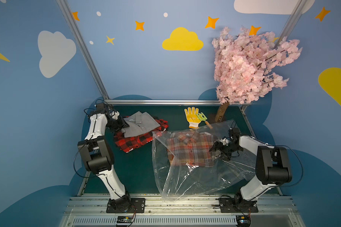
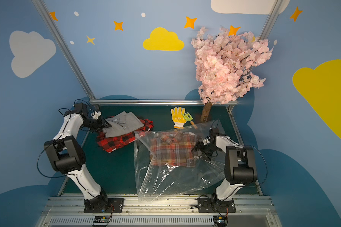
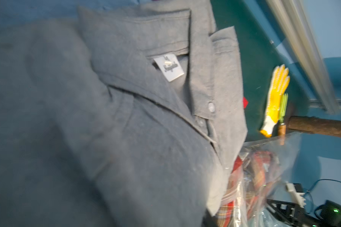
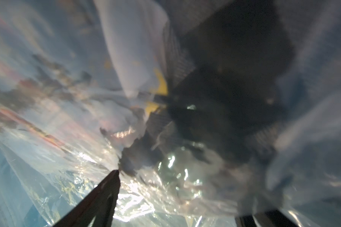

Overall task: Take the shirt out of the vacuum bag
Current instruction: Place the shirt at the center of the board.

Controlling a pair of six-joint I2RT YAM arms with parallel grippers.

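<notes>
green tabletop, crinkly clear vacuum bag around plaid shirt, right gripper wide, left gripper unclear

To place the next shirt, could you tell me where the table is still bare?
Bare mat between the shirt pile, the vacuum bag and the near rail; also between pile and glove. The bag crowds the right side.

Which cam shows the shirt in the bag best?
Both top views: nearly the whole shirt shows through the clear bag, collar to hem. Left wrist catches only a blurred strip of it; right wrist gives just blurred plastic, no clear shirt.
</notes>
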